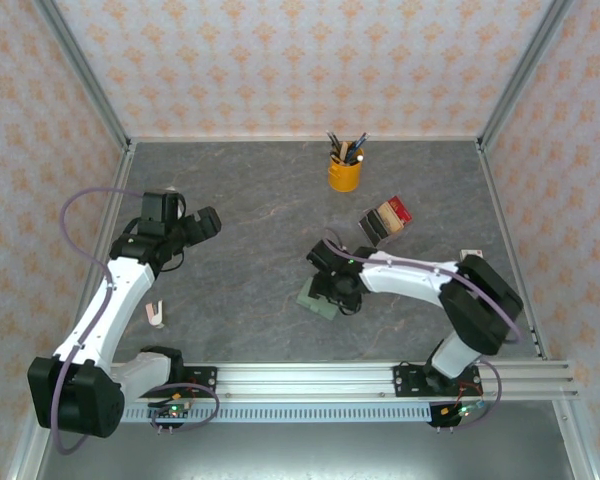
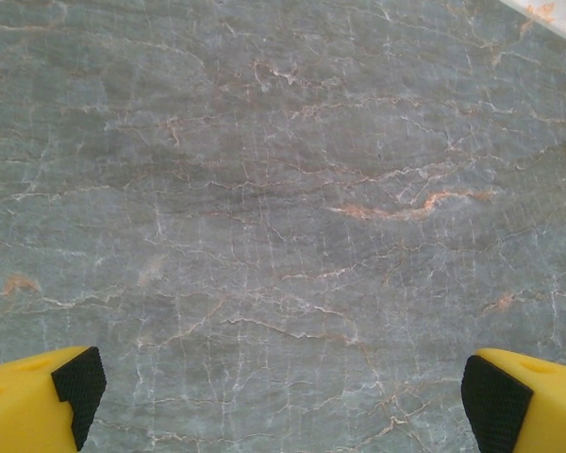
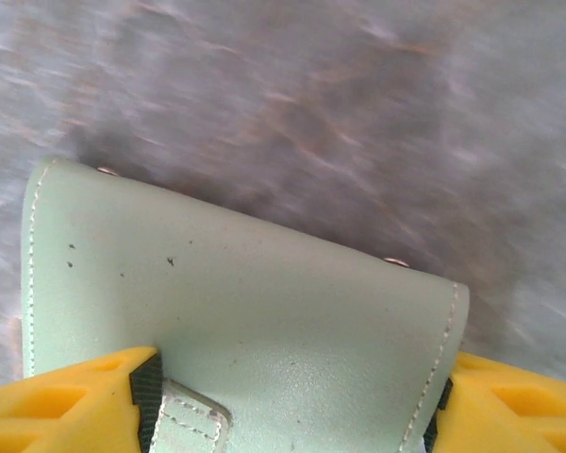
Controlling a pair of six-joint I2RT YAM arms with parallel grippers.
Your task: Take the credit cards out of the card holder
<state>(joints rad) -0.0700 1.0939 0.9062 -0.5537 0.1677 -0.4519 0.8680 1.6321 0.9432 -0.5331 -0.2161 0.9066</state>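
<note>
The left arm (image 1: 115, 290) hangs off to the side, out of the way, its jaws wide open over the grey tabletop (image 2: 264, 189). Near the middle lies the card holder (image 1: 315, 300), pale green, flat and closed, with neat stitches and a small strap. The credit cards are likely inside. The right arm (image 1: 420, 278) reaches down so one jaw sits at an edge of the holder and the other over its face; I cannot tell if they squeeze.
</note>
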